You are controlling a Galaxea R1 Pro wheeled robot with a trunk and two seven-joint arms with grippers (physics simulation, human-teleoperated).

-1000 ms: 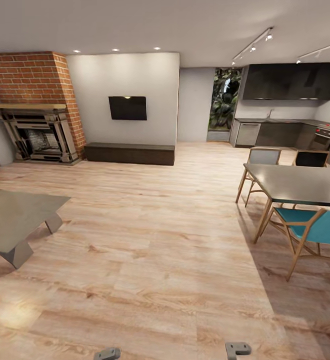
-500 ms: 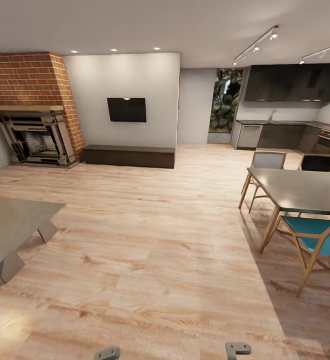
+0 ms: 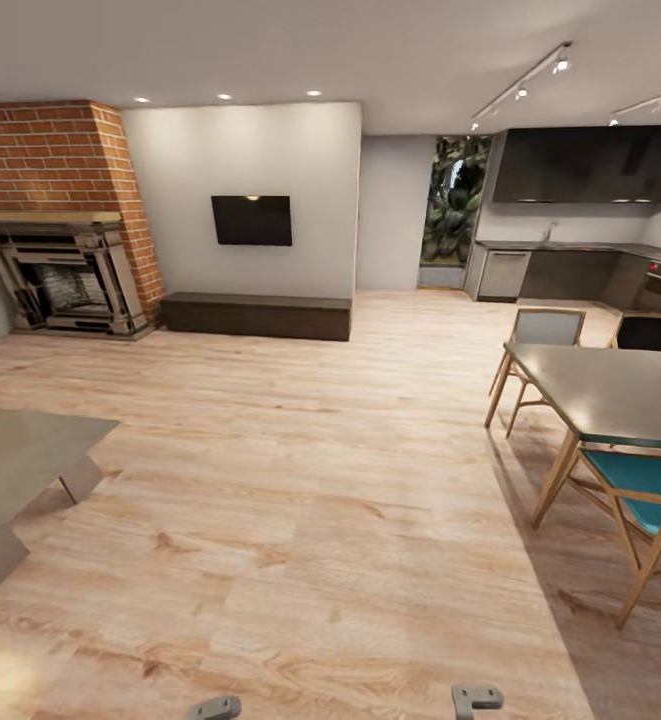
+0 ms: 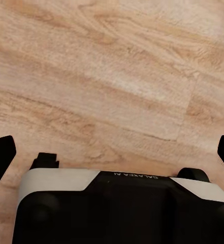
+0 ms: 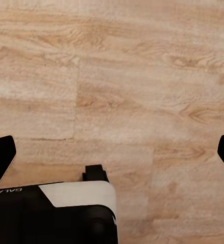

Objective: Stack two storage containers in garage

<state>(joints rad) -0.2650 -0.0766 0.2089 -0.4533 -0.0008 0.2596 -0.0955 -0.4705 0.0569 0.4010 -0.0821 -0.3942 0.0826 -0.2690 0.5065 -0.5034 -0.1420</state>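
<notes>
I am in the living room, on light wood-plank flooring (image 3: 300,480), with the dark fireplace (image 3: 65,275) in a brick chimney at the far left. The two storage containers and the garage are out of view. My left gripper (image 4: 112,152) hangs over bare planks, its black fingertips (image 4: 1,157) far apart at the picture's edges, open and empty. My right gripper (image 5: 112,152) is likewise open over the planks with nothing between its fingertips (image 5: 0,157). The robot's white and black base (image 4: 117,203) lies beneath the left gripper.
A grey low table (image 3: 10,460) stands at the near left. A dark dining table (image 3: 610,390) with wooden chairs, one teal (image 3: 650,495), stands at the right. A low dark bench (image 3: 257,315) under a wall screen (image 3: 252,220) closes the far side. A kitchen (image 3: 580,270) lies far right.
The camera has moved forward: the low table slid off toward the left edge and the dining table toward the right. A red-orange sliver at the left edge has left the picture.
</notes>
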